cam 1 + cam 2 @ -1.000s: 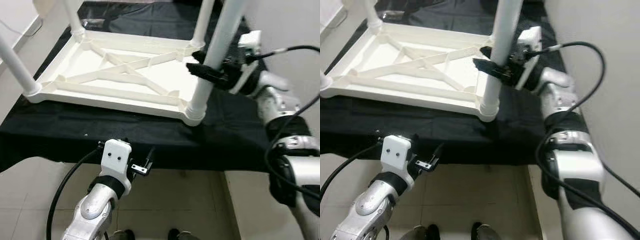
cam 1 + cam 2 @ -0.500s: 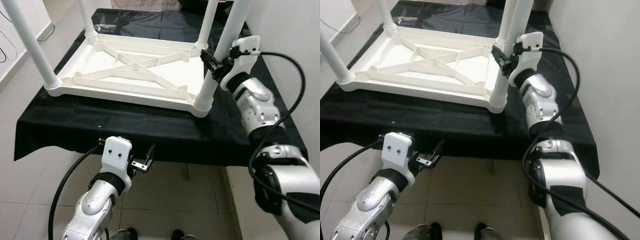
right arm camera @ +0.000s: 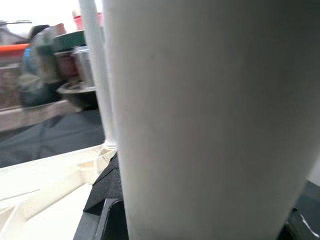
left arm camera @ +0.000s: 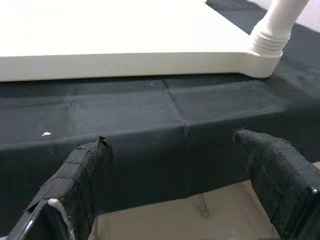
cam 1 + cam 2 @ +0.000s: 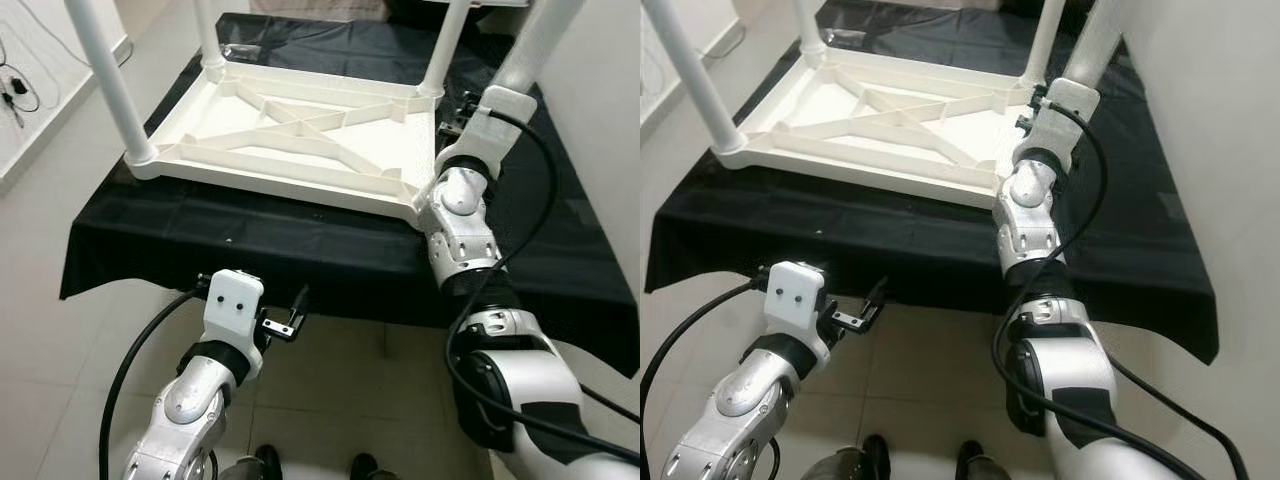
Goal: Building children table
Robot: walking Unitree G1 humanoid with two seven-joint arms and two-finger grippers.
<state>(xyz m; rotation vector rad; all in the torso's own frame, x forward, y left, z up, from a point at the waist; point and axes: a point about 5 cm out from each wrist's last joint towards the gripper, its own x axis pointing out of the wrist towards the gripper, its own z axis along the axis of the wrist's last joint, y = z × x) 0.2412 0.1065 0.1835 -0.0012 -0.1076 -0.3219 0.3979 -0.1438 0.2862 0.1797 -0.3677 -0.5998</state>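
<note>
**Right gripper on the near right leg, tabletop lying upside down**

I see the white tabletop (image 5: 300, 135) lying underside up on the black cloth (image 5: 330, 255), which puts its corner sockets facing up so the legs can stand in them. All four legs are in place. My right gripper (image 5: 462, 105) sits at the near right leg (image 5: 525, 50); in the right wrist view the white tube fills the gap between the black fingers (image 3: 102, 197), so I judge them clamped on it, probably to seat or twist it home. My left gripper (image 5: 290, 322) hangs below the table's near edge, fingers (image 4: 80, 172) well apart and holding nothing, idle.
</note>
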